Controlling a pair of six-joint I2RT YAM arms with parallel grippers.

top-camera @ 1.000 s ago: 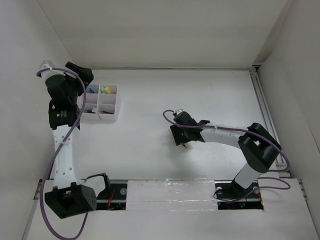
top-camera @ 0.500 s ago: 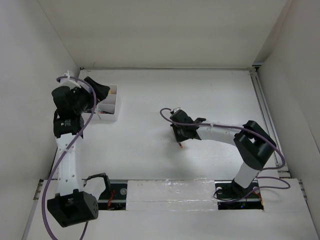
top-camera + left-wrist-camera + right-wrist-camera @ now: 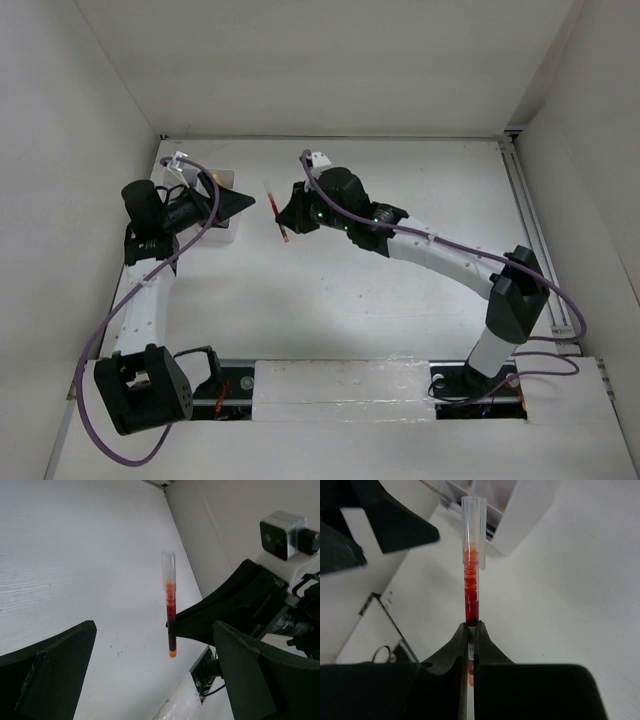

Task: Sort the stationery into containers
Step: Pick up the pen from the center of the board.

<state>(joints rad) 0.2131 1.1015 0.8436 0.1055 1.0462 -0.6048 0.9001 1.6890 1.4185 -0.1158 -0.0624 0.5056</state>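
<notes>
A red pen [image 3: 276, 213] with a clear cap hangs in the air, with my right gripper [image 3: 289, 216] shut on its lower barrel. In the right wrist view the pen [image 3: 471, 575] sticks straight out from the shut gripper [image 3: 471, 628], cap toward the white organizer box [image 3: 522, 510]. My left gripper [image 3: 233, 204] stands open over the box [image 3: 224, 236], pointing at the pen and hiding most of it. From the left wrist the pen [image 3: 170, 612] hangs ahead of the open gripper [image 3: 155, 680], apart from both dark fingers [image 3: 55, 672].
White walls close in the table on the left, back and right. A metal rail [image 3: 524, 215] runs along the right edge. The arm bases and cables sit at the near edge [image 3: 330, 385].
My right gripper shut on the red pen mid-table, lifted it and carried it left and back toward the box. The left arm swung down and turned its open gripper toward the pen.
</notes>
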